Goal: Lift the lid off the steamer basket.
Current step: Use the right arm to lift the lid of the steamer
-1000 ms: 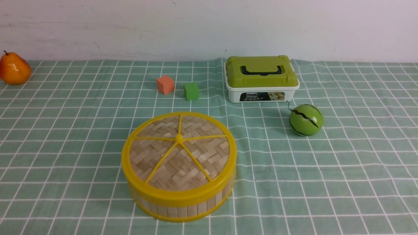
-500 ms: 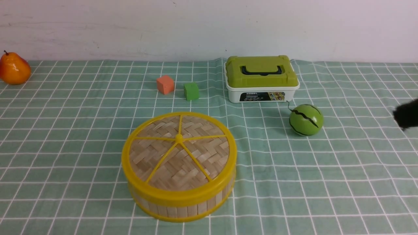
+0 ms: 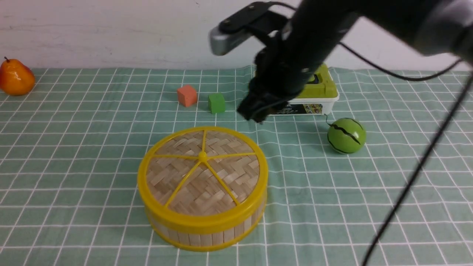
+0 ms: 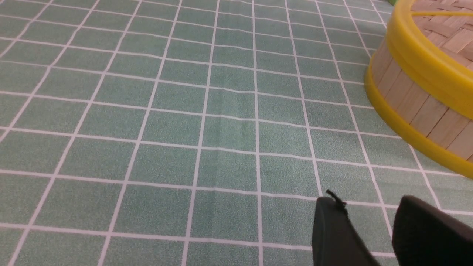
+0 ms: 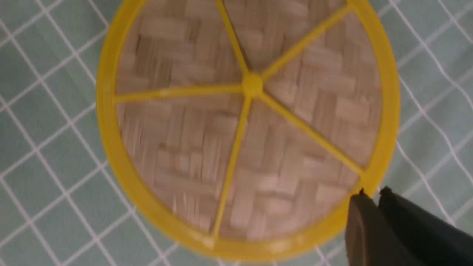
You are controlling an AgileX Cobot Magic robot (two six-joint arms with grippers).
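Fully covering the steamer basket (image 3: 201, 238), with the yellow rim and five spokes facing up: the lid (image 3: 202, 173). Sitting flat on the green checked surface (image 3: 74, 221), both together. Reaching in from the right and over the basket's far right side, blurred: the right arm (image 3: 325, 33). Held above the surface, close to the lid in the front view: the right tool (image 5: 373, 193), tips close together, but cannot tell whether open or closed; nothing seen in its grip. Standing open, with a gap between the fingers and nothing between them, apart from the basket: the left tool (image 4: 366, 205). Beyond the basket, close to each other: an orange-red block (image 3: 187, 95) and a green block (image 3: 216, 103). Beyond the basket to the right, partly hidden behind the right arm: a white box with a green lid (image 3: 319, 92). Right of the basket and farther back, near the box: a striped green ball (image 3: 346, 135). Far to the left of the basket, at the back: an orange pear (image 3: 16, 77).
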